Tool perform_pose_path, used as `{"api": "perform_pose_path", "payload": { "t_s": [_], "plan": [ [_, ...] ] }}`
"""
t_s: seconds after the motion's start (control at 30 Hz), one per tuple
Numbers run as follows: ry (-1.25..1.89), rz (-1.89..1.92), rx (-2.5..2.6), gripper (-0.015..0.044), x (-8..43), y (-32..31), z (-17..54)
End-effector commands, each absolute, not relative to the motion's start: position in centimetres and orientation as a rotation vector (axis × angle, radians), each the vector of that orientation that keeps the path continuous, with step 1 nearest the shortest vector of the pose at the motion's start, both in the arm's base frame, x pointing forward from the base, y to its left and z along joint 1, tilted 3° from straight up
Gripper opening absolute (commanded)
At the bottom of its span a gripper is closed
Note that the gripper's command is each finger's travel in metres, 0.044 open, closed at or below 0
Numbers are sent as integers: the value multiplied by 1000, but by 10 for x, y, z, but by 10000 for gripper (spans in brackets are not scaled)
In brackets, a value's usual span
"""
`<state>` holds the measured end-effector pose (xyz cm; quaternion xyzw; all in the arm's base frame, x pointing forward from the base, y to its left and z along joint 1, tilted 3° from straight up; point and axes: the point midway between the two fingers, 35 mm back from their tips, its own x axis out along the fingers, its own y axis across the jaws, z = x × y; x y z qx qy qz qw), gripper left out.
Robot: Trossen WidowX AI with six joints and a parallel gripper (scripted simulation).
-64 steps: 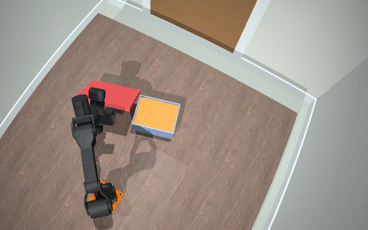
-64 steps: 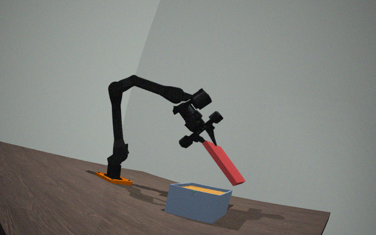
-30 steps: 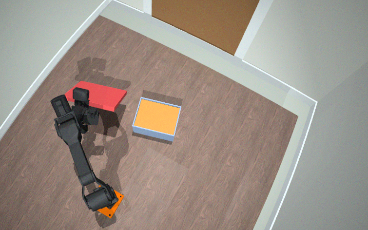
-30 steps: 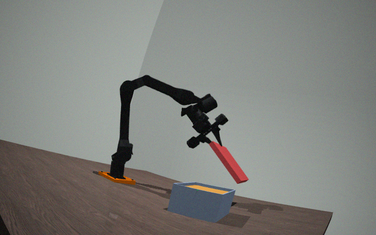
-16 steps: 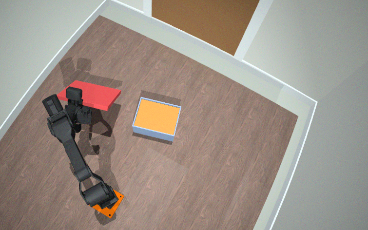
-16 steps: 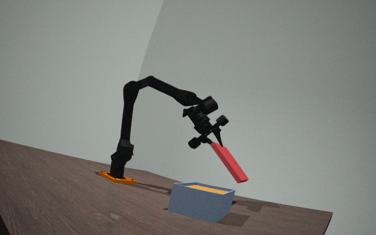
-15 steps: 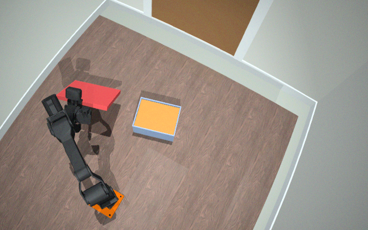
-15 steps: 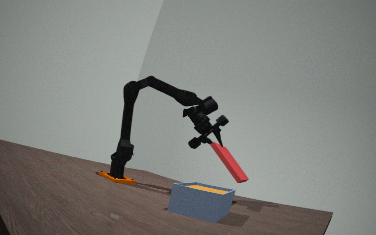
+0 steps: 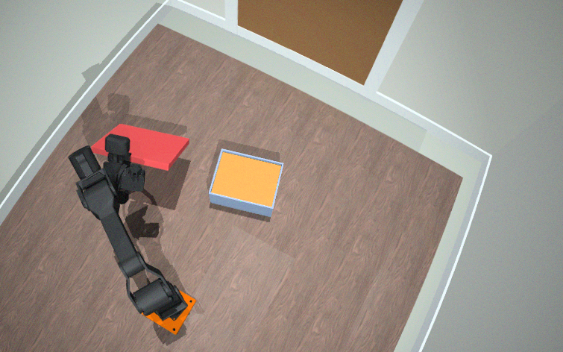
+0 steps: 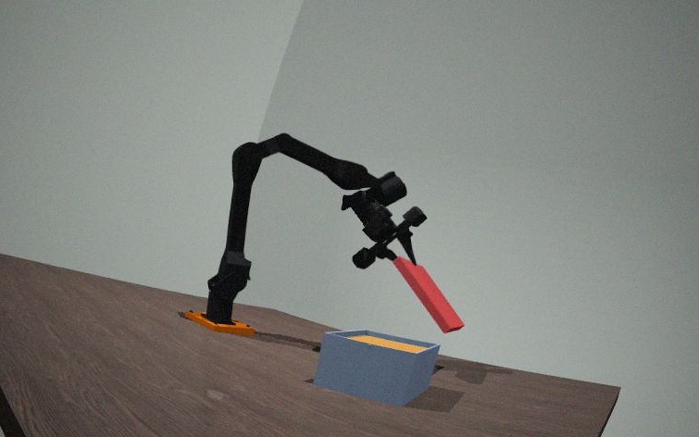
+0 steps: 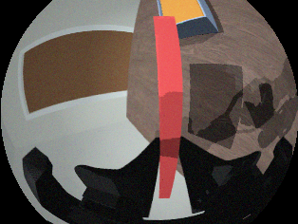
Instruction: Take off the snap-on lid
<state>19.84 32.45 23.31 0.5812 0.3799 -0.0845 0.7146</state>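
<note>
The red lid is held in the air, steeply tilted, its far end pointing down. My gripper is shut on one edge of it, with a finger on each face. In the top view the lid is left of the box and apart from it; the fingertips are hidden there. The blue storage box stands upright and open on the table, its orange inside showing. Which lid face is the top I cannot tell.
The wooden table carries the arm's orange base plate, below the box in the top view. The table's left edge runs near the arm's wrist in that view. Shadows of the lid and arm fall on the table.
</note>
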Motion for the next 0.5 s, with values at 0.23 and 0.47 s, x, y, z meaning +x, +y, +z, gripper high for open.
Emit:
{"api": "perform_pose_path", "payload": {
  "t_s": [0.23,0.47],
  "plan": [
    [832,-183,1302,0,199,324,223],
    [832,-183,1302,0,199,323,217]
  ]
}}
